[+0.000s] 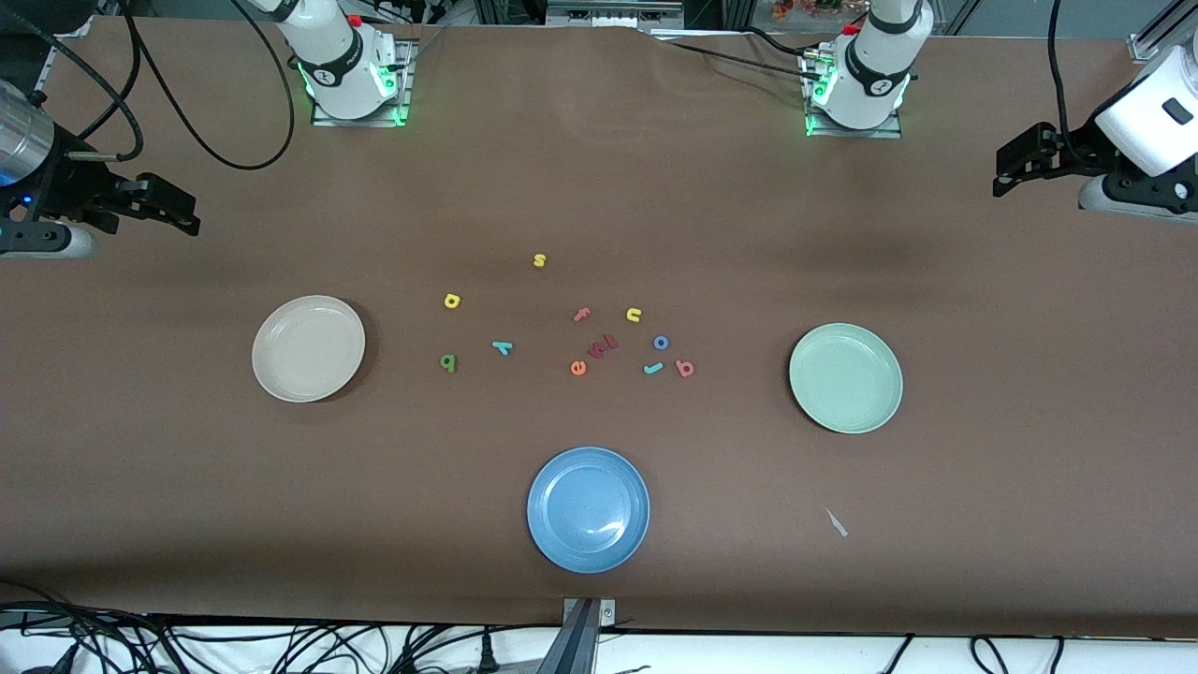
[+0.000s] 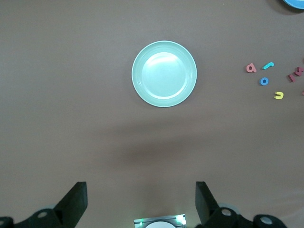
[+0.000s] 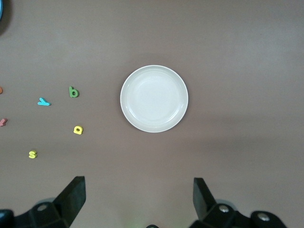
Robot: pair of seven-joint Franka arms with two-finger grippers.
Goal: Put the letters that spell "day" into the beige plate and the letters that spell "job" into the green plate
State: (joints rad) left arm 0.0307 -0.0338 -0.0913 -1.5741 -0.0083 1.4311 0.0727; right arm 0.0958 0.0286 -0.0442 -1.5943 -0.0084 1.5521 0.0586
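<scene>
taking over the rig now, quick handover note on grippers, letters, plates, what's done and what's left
Left gripper: open, holding nothing, waiting at the left arm's end of the table.
Right gripper: open, holding nothing, waiting at the right arm's end.
Beige plate and green plate: no letters in either.
"day" letters, loose beside the beige plate: yellow letter, teal y; toward the green plate: red-pink a.
"job" letters, loose toward the green plate: blue o, teal j; beside the beige plate: green b.
Done: nothing.
Left: all six placements; leave the other letters alone.
</scene>
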